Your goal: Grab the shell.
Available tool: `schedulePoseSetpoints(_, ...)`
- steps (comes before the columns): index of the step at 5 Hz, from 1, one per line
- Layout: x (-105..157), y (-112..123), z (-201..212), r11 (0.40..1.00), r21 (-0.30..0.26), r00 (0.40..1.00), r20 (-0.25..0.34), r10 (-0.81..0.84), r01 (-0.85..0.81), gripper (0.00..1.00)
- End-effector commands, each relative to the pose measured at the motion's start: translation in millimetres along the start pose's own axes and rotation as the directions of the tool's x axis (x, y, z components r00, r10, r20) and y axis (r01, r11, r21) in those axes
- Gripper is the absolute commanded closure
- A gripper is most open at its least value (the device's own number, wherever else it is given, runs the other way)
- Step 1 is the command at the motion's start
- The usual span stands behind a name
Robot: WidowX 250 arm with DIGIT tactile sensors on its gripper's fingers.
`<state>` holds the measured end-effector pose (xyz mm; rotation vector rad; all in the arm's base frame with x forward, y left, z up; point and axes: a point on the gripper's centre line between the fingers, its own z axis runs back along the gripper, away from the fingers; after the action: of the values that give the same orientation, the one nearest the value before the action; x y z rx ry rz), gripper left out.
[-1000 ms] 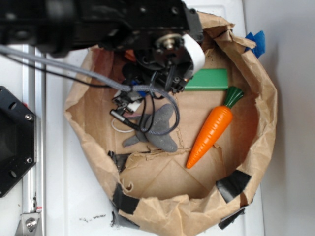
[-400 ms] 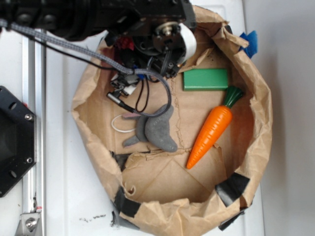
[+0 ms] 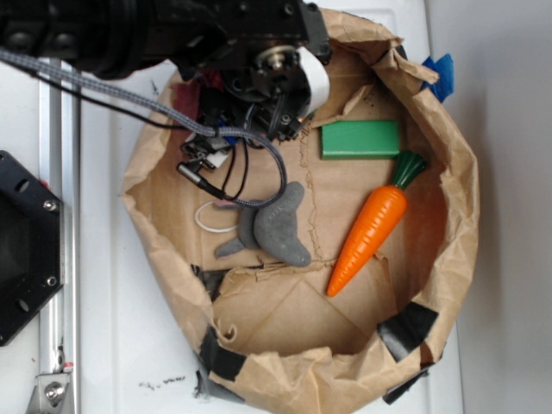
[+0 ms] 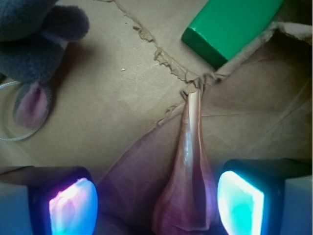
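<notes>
Overhead and wrist views, approach phase. The gripper (image 4: pixel 156 200) has shifted only slightly toward the upper left corner of the paper bag (image 3: pixel 457 216) over the last second, leaving the plush mouse (image 3: pixel 274 228) mostly exposed. In the wrist view the shell (image 4: pixel 188 186) lies between the two lit pads (image 4: pixel 73 205), its long tip pointing toward the green block (image 4: pixel 230 24); the jaws stand open on either side, not touching it. The arm hides the shell from overhead. The carrot (image 3: pixel 369 231) lies well apart to the right. The jaws appear aligned for the grasp; descent and closure likely remain.
</notes>
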<state>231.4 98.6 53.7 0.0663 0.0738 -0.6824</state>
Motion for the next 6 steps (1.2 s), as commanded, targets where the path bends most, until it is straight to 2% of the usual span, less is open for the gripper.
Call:
schedulePoseSetpoints(1, -1, 12, -15, 0.998, 0.051, 0.999, -0.018, 0.029, -0.028, 0.0)
schedulePoseSetpoints(2, 0, 8, -28, 0.997, 0.07, 0.998, -0.052, 0.018, -0.015, 0.0)
schedulePoseSetpoints(3, -2, 4, -28, 0.996, 0.083, 0.999, -0.051, 0.015, -0.01, 0.0)
schedulePoseSetpoints(4, -5, 3, -24, 0.996, 0.082, 0.999, -0.023, 0.027, -0.025, 1.0)
schedulePoseSetpoints(6, -6, 2, -20, 0.996, 0.084, 0.999, -0.02, 0.037, -0.035, 1.0)
